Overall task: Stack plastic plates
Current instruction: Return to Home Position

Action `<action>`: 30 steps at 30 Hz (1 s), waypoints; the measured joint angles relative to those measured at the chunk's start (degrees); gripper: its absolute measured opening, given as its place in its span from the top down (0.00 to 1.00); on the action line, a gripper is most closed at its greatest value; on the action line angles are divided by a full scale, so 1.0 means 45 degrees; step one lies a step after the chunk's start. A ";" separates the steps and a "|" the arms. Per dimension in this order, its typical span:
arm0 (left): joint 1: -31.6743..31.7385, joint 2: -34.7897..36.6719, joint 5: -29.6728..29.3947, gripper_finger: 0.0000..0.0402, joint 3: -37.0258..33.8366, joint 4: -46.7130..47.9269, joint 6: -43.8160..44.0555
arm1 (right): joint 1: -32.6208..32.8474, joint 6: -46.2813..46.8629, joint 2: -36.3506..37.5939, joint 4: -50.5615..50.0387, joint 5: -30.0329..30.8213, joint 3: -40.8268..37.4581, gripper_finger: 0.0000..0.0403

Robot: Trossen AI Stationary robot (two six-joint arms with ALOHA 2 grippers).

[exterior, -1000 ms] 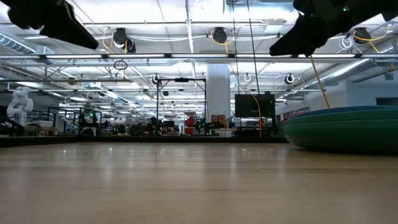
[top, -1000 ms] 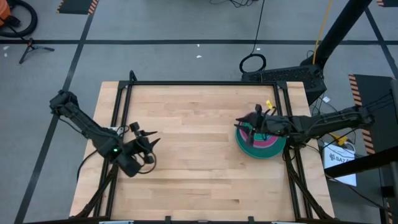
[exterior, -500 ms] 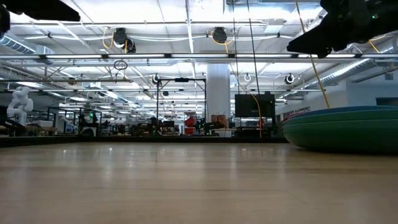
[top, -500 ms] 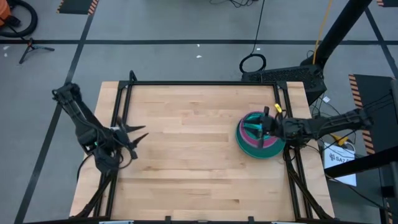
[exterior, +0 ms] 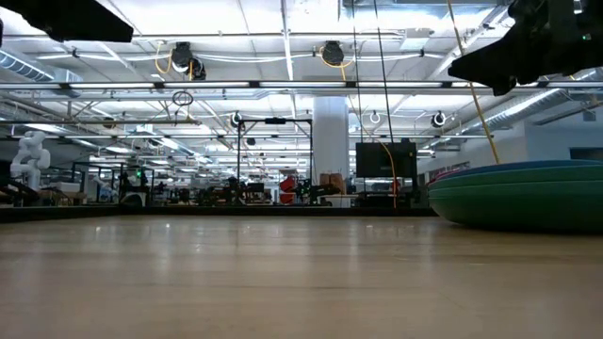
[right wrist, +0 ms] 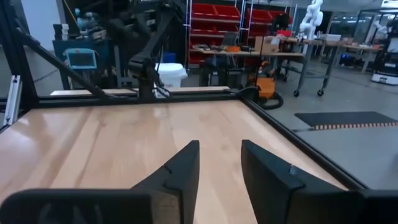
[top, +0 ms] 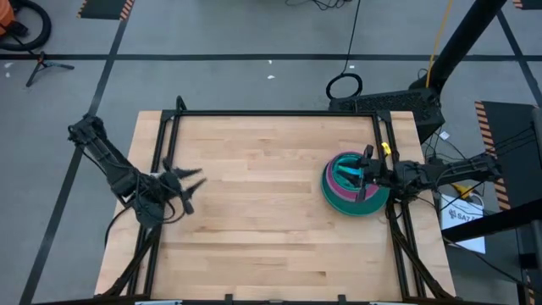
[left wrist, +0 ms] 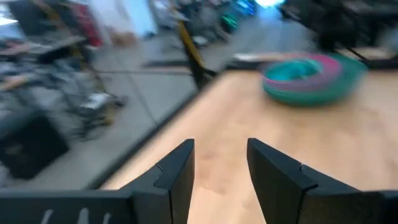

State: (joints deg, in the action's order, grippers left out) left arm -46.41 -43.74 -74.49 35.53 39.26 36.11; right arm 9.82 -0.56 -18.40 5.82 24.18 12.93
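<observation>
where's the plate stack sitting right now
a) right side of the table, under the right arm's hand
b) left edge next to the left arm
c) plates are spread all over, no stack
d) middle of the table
A: in the high view the plate stack sits by the right edge of the table, with the open right hand above it; the open left hand is at the far left edge, holding nothing.

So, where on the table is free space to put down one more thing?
The table is bare across its whole middle, from the left gripper at the left edge to the stack of plates near the right edge. Crowded only there: the right gripper hangs open above the stack.
</observation>
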 joint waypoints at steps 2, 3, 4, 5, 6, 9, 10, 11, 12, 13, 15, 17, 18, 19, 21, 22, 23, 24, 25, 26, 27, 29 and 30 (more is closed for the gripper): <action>0.0178 -0.0266 0.1437 0.62 0.0000 -0.1385 -0.1636 | 0.0000 -0.0096 0.0078 0.0015 0.0005 0.0000 0.72; 0.0299 -0.0418 0.2274 0.62 -0.0004 -0.2308 -0.2685 | 0.0000 -0.0150 0.0101 0.0015 0.0005 0.0000 0.72; 0.0467 -0.0596 0.3126 0.62 -0.0005 -0.3392 -0.3956 | 0.0000 -0.0180 0.0117 0.0015 0.0006 0.0000 0.72; 0.0659 -0.0808 0.4031 0.62 -0.0002 -0.4549 -0.5314 | 0.0000 -0.0180 0.0114 0.0015 0.0010 0.0000 0.72; 0.0872 -0.1044 0.5053 0.62 0.0008 -0.5478 -0.6828 | -0.0005 -0.0180 0.0114 0.0014 0.0008 0.0000 0.72; 0.1621 -0.1454 0.7981 0.62 0.0000 -0.6678 -1.0561 | -0.0005 -0.0176 0.0114 0.0005 0.0001 0.0000 0.72; 0.2012 -0.1445 0.8533 0.62 0.0000 -0.6859 -1.1195 | -0.0005 -0.0180 0.0114 0.0005 -0.0017 0.0000 0.72; 0.2494 -0.1403 0.8866 0.62 0.0000 -0.6948 -1.1512 | -0.0005 -0.0178 0.0114 0.0005 -0.0028 0.0000 0.72; 0.3065 -0.1333 0.9198 0.62 -0.0017 -0.6935 -1.1580 | -0.0005 -0.0178 0.0114 0.0005 -0.0031 0.0000 0.72; 0.3675 -0.1193 0.9760 0.62 -0.0164 -0.6984 -1.1583 | -0.0005 -0.0178 0.0114 0.0005 -0.0034 0.0000 0.72; 0.4893 -0.0712 1.1750 0.62 -0.0821 -0.7402 -1.1778 | -0.0005 -0.0180 0.0114 0.0005 -0.0027 0.0000 0.72; 0.6194 -0.0234 1.3704 0.62 -0.1534 -0.8043 -1.1809 | -0.0005 -0.0240 0.0114 0.0003 -0.0008 0.0000 0.72; 0.6749 0.0092 1.4198 0.62 -0.1827 -0.7906 -1.1534 | -0.0005 -0.0248 0.0114 0.0004 -0.0004 0.0000 0.72; 0.7192 0.0487 1.4520 0.62 -0.2071 -0.7617 -1.1136 | -0.0005 -0.0241 0.0114 0.0000 0.0000 0.0000 0.72; 0.7695 0.1321 1.5386 0.62 -0.2519 -0.7629 -1.0469 | -0.0005 -0.0200 0.0114 -0.0014 0.0000 0.0000 0.72; 0.7796 0.1758 1.5828 0.62 -0.2738 -0.7660 -1.0372 | -0.0005 -0.0194 0.0114 -0.0015 0.0000 0.0000 0.72; 0.7847 0.2249 1.6149 0.62 -0.2945 -0.7474 -1.0396 | -0.0005 -0.0227 0.0114 -0.0014 0.0000 0.0000 0.72; 0.7846 0.2713 1.6307 0.62 -0.3142 -0.7202 -1.0501 | -0.0005 -0.0262 0.0114 -0.0010 0.0009 0.0000 0.72; 0.7839 0.3157 1.6312 0.62 -0.3308 -0.7008 -1.0578 | -0.0008 -0.0327 0.0111 -0.0013 0.0018 0.0000 0.72; 0.7842 0.3664 1.6301 0.62 -0.3480 -0.6893 -1.0589 | -0.0010 -0.0365 0.0108 -0.0011 0.0081 0.0000 0.72; 0.7846 0.4203 1.6293 0.62 -0.3663 -0.6880 -1.0583 | -0.0010 -0.0369 0.0112 -0.0010 0.0265 0.0000 0.72; 0.7844 0.5195 1.6293 0.62 -0.3994 -0.7059 -1.0551 | -0.0017 -0.0369 0.0109 -0.0013 0.0333 0.0000 0.72; 0.7833 0.5662 1.6293 0.62 -0.4195 -0.7137 -1.0524 | -0.0019 -0.0367 0.0109 -0.0015 0.0314 0.0000 0.72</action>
State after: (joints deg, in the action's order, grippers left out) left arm -11.16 -18.26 -1.17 16.65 7.14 -11.25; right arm 9.74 -2.21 -17.91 5.76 25.60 12.93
